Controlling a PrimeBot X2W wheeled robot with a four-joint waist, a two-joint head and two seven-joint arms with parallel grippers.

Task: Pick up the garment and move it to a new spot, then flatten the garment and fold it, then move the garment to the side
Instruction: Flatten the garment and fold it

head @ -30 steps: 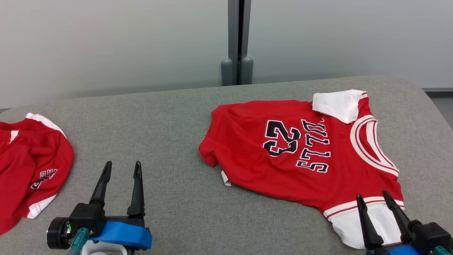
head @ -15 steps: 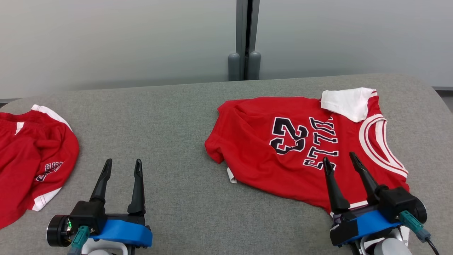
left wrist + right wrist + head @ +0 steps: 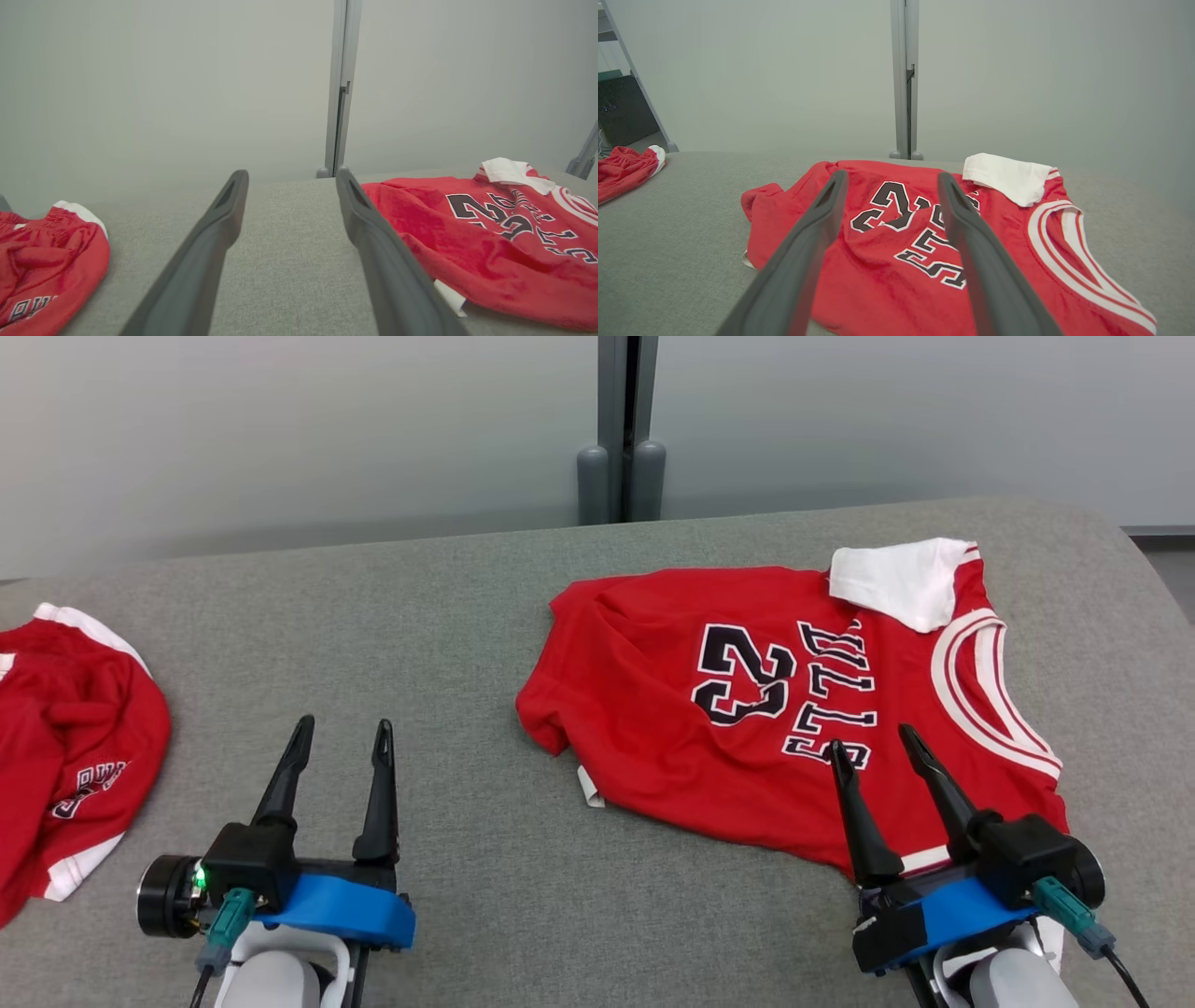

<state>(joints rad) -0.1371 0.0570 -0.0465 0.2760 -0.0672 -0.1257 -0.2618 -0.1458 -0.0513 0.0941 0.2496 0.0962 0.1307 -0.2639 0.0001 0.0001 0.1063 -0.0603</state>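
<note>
At the table's point(image 3: 448, 859) near edge our left gripper point(image 3: 344, 721) sits over bare grey cloth, jaws spread wide and holding nothing. Toward the near right corner our right gripper point(image 3: 870, 737) is just as wide and also empty. Its fingertips are over the near part of the jersey point(image 3: 644, 709), by the dark lettering, and they do not touch it. The red jersey lies mostly flat on the table's right half, neck toward the right edge, hem wrinkled toward the middle, a white sleeve point(image 3: 892, 581) folded over its far side. Red shorts point(image 3: 84, 737) lie crumpled at the left edge, well apart. Beyond the far edge stands a grey post point(image 3: 621, 429).
</note>
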